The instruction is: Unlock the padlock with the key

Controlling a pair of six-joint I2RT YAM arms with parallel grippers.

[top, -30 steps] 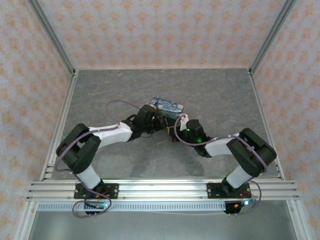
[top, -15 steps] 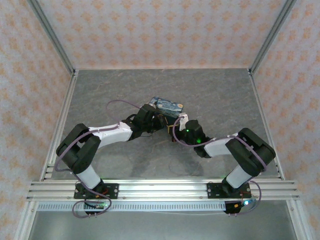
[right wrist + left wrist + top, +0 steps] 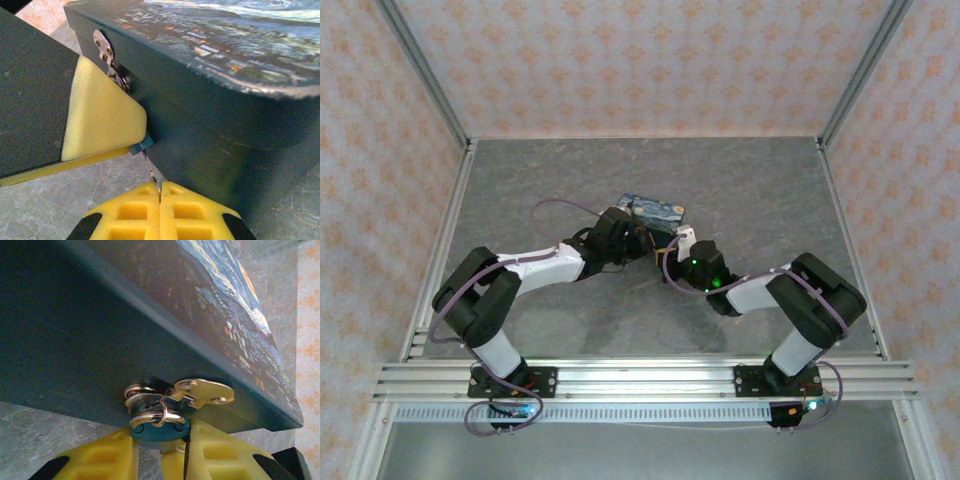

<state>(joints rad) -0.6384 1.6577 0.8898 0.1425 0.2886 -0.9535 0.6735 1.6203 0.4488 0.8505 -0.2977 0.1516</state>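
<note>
- Padlock (image 3: 150, 429): one. Hangs from hasp (image 3: 202, 391) on near side of box (image 3: 210, 125), mid-bench (image 3: 740, 180).
- My left hand (image 3: 161, 444): narrow, pinching padlock body from below.
- My right hand (image 3: 160, 192): closed tight on key (image 3: 150, 172). One key, thin shank alone visible.
- Key long axis: runs from right fingertips up and far-left to padlock underside. Tip touching or already in, cannot tell.
- Both hands at lock. By my judgement, right one makes turn.
- Box: one. Hands: two.
</note>
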